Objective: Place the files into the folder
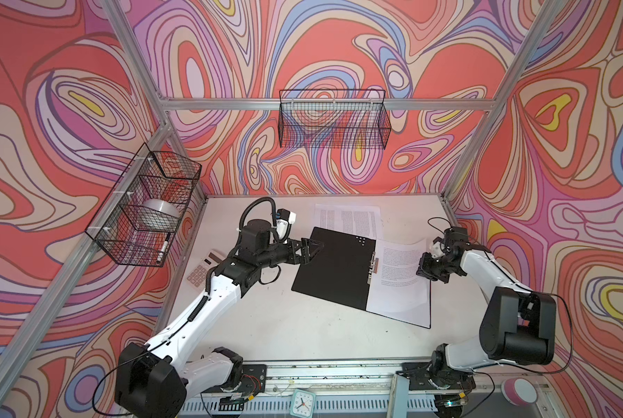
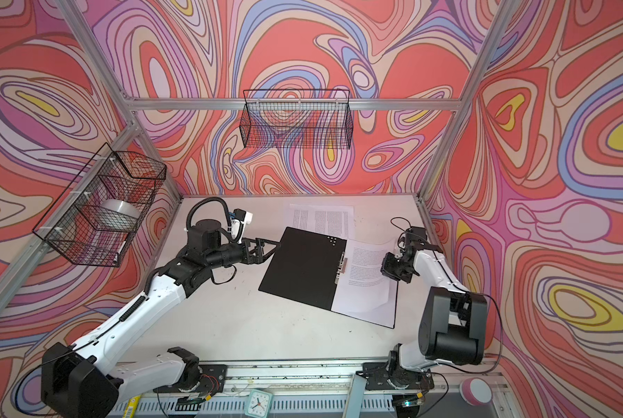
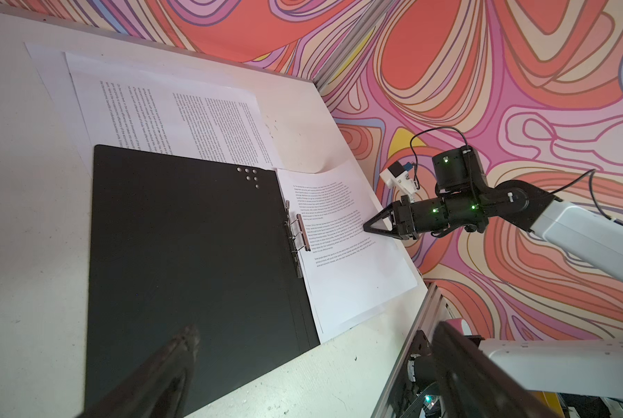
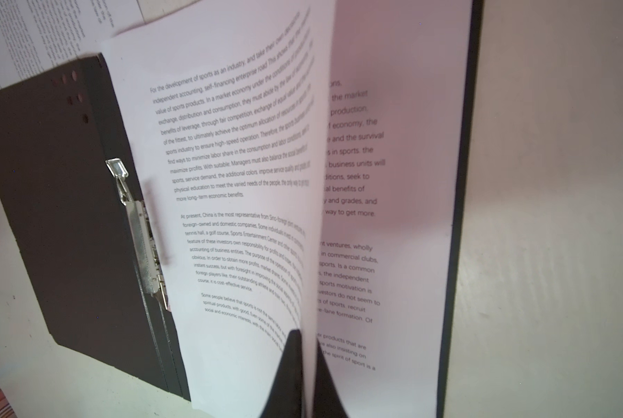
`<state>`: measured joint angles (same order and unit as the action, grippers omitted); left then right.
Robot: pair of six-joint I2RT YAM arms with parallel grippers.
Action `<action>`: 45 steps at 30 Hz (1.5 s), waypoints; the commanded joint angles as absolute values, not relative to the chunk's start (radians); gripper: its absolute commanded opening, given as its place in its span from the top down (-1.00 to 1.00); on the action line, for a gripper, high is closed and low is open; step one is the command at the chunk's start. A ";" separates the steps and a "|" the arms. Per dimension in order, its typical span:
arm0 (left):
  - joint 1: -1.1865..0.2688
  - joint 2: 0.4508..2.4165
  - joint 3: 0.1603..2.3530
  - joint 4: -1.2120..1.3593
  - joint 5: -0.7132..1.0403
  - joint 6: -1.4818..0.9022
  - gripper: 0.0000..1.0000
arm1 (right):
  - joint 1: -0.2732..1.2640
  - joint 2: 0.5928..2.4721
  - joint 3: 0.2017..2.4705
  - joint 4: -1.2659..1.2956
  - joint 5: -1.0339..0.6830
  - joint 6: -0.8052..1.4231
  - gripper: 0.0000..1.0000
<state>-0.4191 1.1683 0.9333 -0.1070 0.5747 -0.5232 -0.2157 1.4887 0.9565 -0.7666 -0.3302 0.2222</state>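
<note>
A thin, flat folder (image 1: 331,267) lies open on a white table (image 1: 284,325), its black inside facing up in both top views. A metal spine clip (image 1: 373,267) runs along its middle fold. The right gripper (image 1: 420,272), black with pointed fingers, is pinched tight on the outer edge of a held sheet (image 4: 230,181) of white paper printed with small black text. That edge is raised off the folder's right half, so the page bows upward, while its opposite edge lies low near the clip. Under it a second printed sheet (image 4: 393,181) lies flat on the folder's right half, with the black cover showing as a rim past it. More loose printed sheets (image 1: 346,217) lie fanned on the table at the far side, their near edges under the folder's far edge. The left gripper (image 1: 315,255) has its jaws spread wide and holds nothing. It sits at the far left corner of the folder, raised well clear of the cover. A beige calculator (image 1: 203,269) with grey keys lies on the table to the left, partly hidden by the left arm. A black wire basket (image 1: 333,123) hangs on the patterned back wall and a second wire basket (image 1: 147,206) on the left wall.
</note>
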 commanded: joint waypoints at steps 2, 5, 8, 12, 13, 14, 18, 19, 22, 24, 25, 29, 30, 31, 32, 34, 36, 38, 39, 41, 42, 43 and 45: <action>-0.423 1.152 0.935 -0.094 0.569 -0.501 -1.00 | -0.220 1.478 0.928 -0.773 -0.344 0.243 1.00; -0.422 1.150 0.934 -0.094 0.571 -0.503 -1.00 | -0.220 1.474 0.923 -0.775 -0.354 0.249 1.00; -0.422 1.148 0.934 -0.095 0.569 -0.503 -1.00 | -0.221 1.471 0.924 -0.778 -0.348 0.251 1.00; -0.422 1.147 0.934 -0.095 0.569 -0.503 -1.00 | -0.220 1.471 0.919 -0.777 -0.346 0.268 1.00; -0.422 1.147 0.934 -0.095 0.568 -0.503 -1.00 | -0.220 1.471 0.918 -0.773 -0.351 0.273 1.00; -0.423 1.148 0.934 -0.096 0.569 -0.503 -1.00 | -0.220 1.472 0.916 -0.772 -0.354 0.276 1.00; -0.423 1.147 0.934 -0.095 0.567 -0.501 -1.00 | -0.221 1.480 0.916 -0.774 -0.353 0.273 1.00; -0.422 1.146 0.934 -0.097 0.566 -0.502 -1.00 | -0.221 1.481 0.916 -0.772 -0.355 0.273 1.00; -0.423 1.146 0.934 -0.097 0.566 -0.502 -1.00 | -0.221 1.484 0.911 -0.771 -0.360 0.270 1.00; -0.423 1.145 0.934 -0.098 0.566 -0.502 -1.00 | -0.221 1.485 0.911 -0.773 -0.361 0.267 1.00; -0.422 1.145 0.934 -0.097 0.565 -0.502 -1.00 | -0.221 1.484 0.913 -0.778 -0.358 0.266 1.00; -0.422 1.147 0.934 -0.097 0.565 -0.502 -1.00 | -0.220 1.478 0.919 -0.788 -0.354 0.262 1.00; -0.422 1.145 0.934 -0.098 0.565 -0.501 -1.00 | -0.220 1.478 0.919 -0.787 -0.358 0.261 1.00; -0.423 1.145 0.934 -0.098 0.566 -0.502 -1.00 | -0.220 1.480 0.919 -0.789 -0.359 0.261 1.00; -0.423 1.146 0.934 -0.098 0.565 -0.501 -1.00 | -0.220 1.480 0.918 -0.790 -0.359 0.261 1.00; -0.423 1.145 0.934 -0.097 0.565 -0.502 -1.00 | -0.221 1.481 0.915 -0.787 -0.362 0.261 1.00; -0.422 1.144 0.934 -0.098 0.566 -0.501 -1.00 | -0.221 1.480 0.915 -0.789 -0.360 0.259 1.00; -0.423 1.146 0.934 -0.099 0.565 -0.502 -1.00 | -0.221 1.477 0.917 -0.795 -0.352 0.260 1.00; -0.423 1.146 0.934 -0.097 0.566 -0.502 -1.00 | -0.220 1.477 0.919 -0.796 -0.354 0.259 1.00; -0.422 1.146 0.935 -0.098 0.566 -0.501 -1.00 | -0.221 1.476 0.918 -0.799 -0.357 0.257 1.00; -0.423 1.147 0.934 -0.097 0.566 -0.501 -1.00 | -0.221 1.475 0.917 -0.801 -0.359 0.257 1.00; -0.422 1.147 0.934 -0.098 0.566 -0.501 -1.00 | -0.220 1.475 0.917 -0.803 -0.360 0.257 1.00; -0.423 1.147 0.934 -0.098 0.566 -0.502 -1.00 | -0.221 1.475 0.919 -0.805 -0.362 0.255 1.00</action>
<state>-0.4191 1.1664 0.9333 -0.1074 0.5720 -0.5228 -0.2157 1.4887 0.9253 -0.7860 -0.3561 0.2661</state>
